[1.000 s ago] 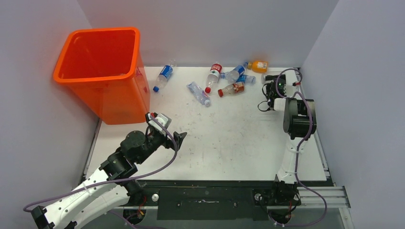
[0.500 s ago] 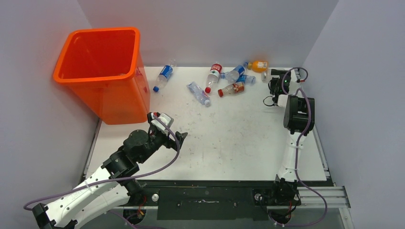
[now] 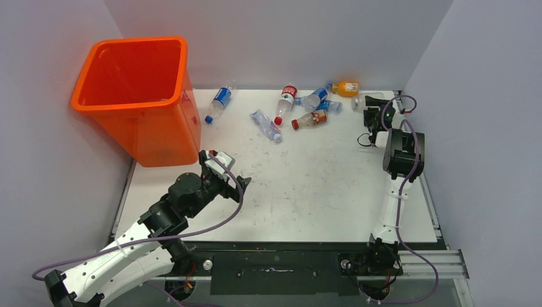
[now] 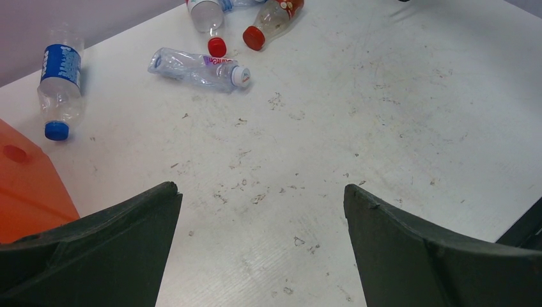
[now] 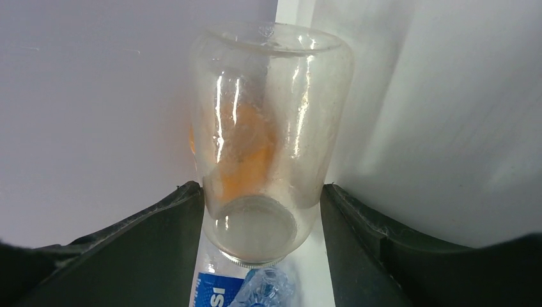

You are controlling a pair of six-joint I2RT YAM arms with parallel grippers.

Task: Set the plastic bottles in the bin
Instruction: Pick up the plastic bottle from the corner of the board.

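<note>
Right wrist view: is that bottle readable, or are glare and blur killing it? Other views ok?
Right wrist: the clear bottle fills the frame, white glare streaks on its wall, an orange smear showing through it. Left wrist: table sharp, scuffs legible. Top external: even light, no glare on the bin.

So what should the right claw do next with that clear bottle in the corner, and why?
Probably finish squeezing before any lift. The right claw has the clear bottle between its fingers, which sit right at its sides, but a firm grip isn't certain. The bottle has to travel to the orange bin on the opposite side, so a loose hold would likely drop it.
</note>
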